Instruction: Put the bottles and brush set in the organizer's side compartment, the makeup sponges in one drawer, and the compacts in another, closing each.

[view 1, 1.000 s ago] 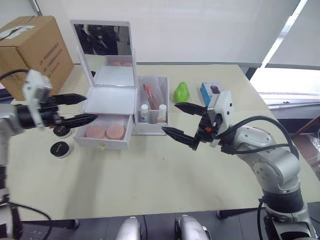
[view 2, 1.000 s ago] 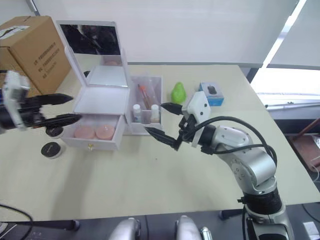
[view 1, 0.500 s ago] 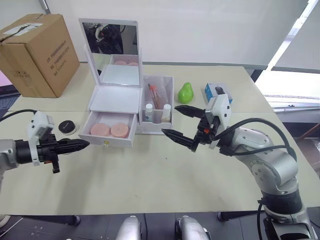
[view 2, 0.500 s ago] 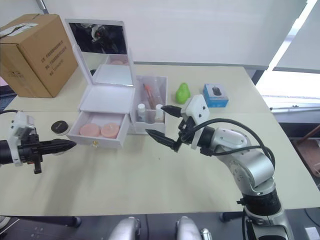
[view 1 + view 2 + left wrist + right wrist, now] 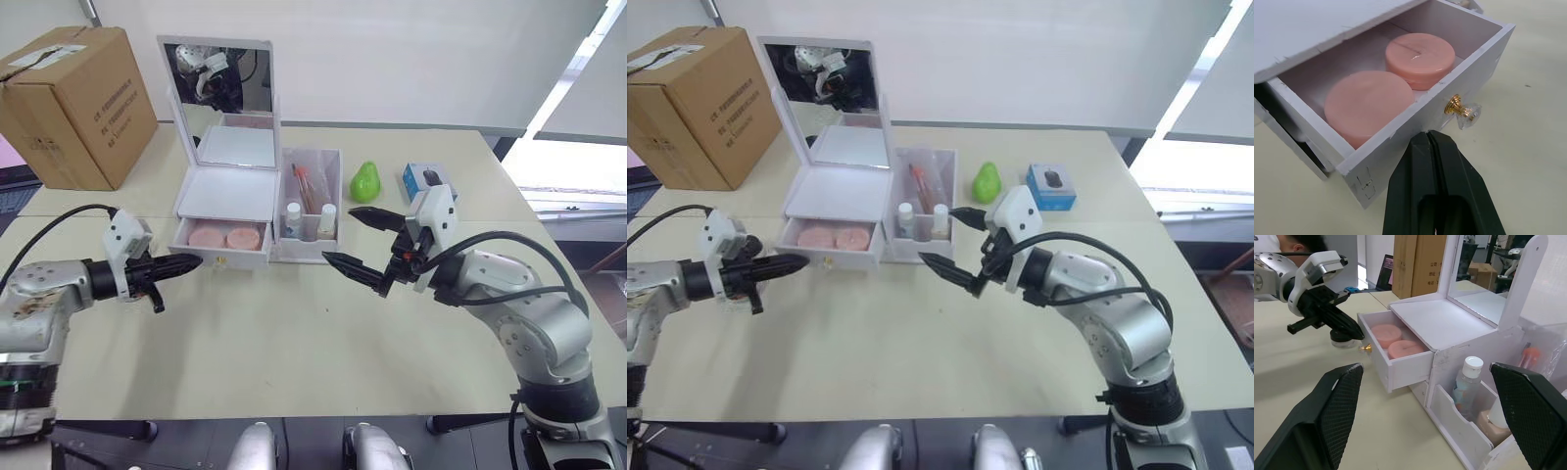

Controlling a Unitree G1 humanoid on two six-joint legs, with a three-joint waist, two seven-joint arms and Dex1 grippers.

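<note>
Pressing against the half-open drawer front, the left gripper is seen pinched together beside the gold knob. Two makeup sponges lie inside. The right gripper is held spread wide near the organizer.

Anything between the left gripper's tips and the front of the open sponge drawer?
Nothing: in the left wrist view the shut left gripper sits right at the drawer front, beside its gold knob.

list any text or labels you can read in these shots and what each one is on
No text can be read in full.
Cardboard box: dark print lines on its side and a white label on top, too small to read.
Blue box: a dark picture on its face, no legible words.
Organizer, its bottles: no print visible.
</note>
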